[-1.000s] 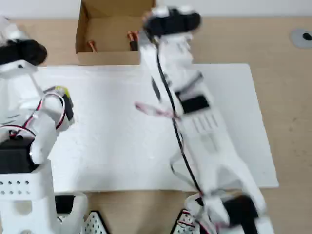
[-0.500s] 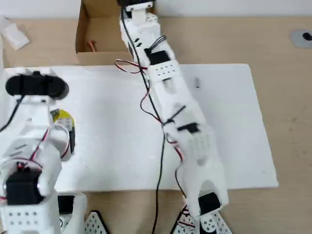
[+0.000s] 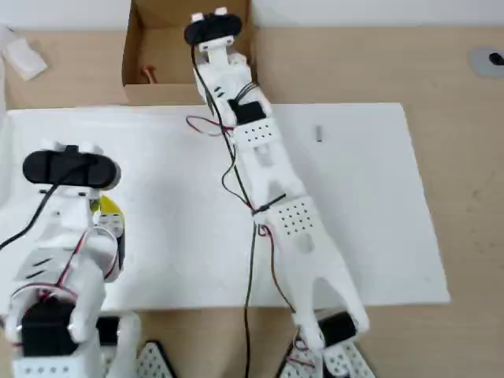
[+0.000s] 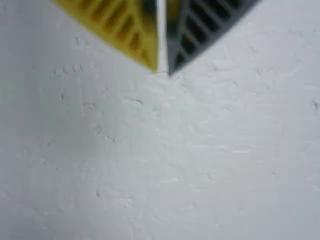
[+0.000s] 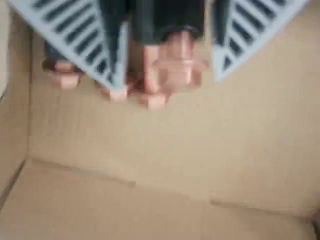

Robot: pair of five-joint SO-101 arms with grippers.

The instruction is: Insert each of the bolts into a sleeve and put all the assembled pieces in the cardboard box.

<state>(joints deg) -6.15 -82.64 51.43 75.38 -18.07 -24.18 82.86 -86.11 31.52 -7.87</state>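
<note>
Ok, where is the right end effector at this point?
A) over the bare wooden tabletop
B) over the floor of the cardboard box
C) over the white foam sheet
B: the right end effector hangs above the cardboard box floor, where assembled pieces lie.

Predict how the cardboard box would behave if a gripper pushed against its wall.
The cardboard box would likely slide: its walls look thin, with few small assembled pieces inside. Being open-topped, its wall may flex inward.
</note>
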